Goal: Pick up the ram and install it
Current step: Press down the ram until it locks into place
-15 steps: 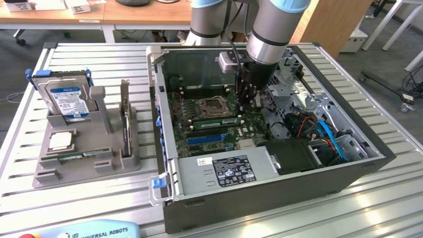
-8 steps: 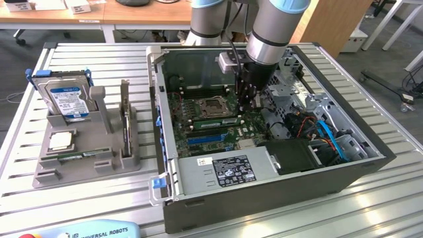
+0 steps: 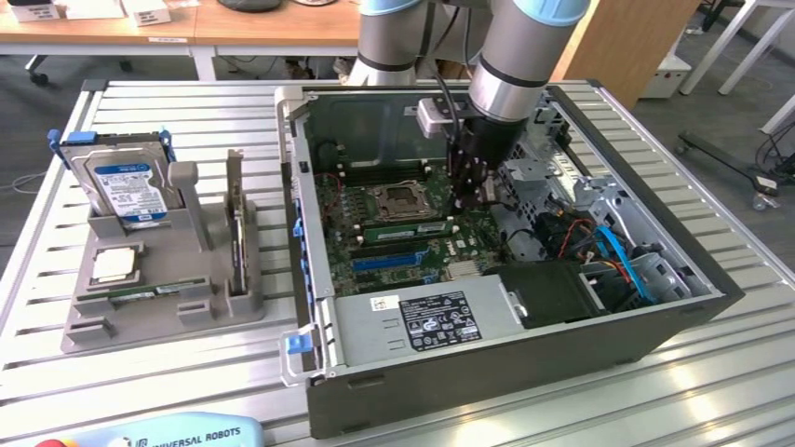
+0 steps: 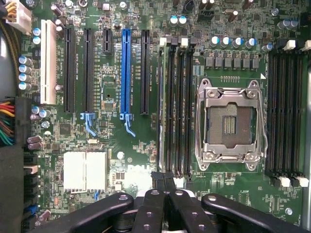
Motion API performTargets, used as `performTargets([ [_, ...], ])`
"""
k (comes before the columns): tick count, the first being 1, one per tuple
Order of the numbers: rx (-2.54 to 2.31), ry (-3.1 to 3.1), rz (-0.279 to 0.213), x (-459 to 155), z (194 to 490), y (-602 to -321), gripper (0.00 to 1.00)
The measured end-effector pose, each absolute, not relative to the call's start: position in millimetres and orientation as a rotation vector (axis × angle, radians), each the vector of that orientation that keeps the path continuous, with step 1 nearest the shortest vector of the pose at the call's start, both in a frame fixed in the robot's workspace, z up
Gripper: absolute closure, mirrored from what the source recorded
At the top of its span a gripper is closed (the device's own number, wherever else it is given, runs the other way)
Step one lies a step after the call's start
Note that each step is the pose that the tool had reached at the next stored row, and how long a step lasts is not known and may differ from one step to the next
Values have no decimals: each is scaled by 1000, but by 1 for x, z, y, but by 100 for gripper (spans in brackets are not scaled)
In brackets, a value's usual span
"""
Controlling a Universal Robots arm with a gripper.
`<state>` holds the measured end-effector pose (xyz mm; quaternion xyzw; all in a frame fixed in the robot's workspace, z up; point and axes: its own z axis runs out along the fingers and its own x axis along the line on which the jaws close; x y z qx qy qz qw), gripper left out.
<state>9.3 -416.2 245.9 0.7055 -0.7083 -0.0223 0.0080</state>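
While the gripper (image 3: 470,197) hangs closed inside the computer case (image 3: 695,279), over the Dell-marked motherboard (image 4: 116,145), a ram (image 3: 236,223) stands upright in the grey holder (image 3: 87,331) beside it.

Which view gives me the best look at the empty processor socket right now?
The wrist view: it looks straight down on the processor socket, showing its metal frame and the bare contacts. The exterior view shows the socket smaller and at an angle, beside the arm.

A robotics lab. An open grey computer case (image 3: 522,307) sits on a slatted aluminium worktop (image 3: 162,372). Wooden office desks (image 3: 186,28) stand behind.
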Motion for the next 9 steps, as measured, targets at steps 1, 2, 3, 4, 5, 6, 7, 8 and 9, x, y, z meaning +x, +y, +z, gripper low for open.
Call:
performTargets([
  [1,2205,-2214,-70,10,246,-416,90],
  [2,2205,-2214,-70,10,246,-416,90],
  [3,2205,-2214,-70,10,246,-416,90],
  [4,2205,-2214,-70,10,246,-416,90],
  [5,2205,-2214,-70,10,246,-416,90],
  [6,2206,-2214,-70,10,245,-416,90],
  [7,2205,-2214,-70,10,245,-416,90],
  [8,2205,-2214,-70,10,245,-416,90],
  [9,2205,-2214,-70,10,244,-416,90],
])
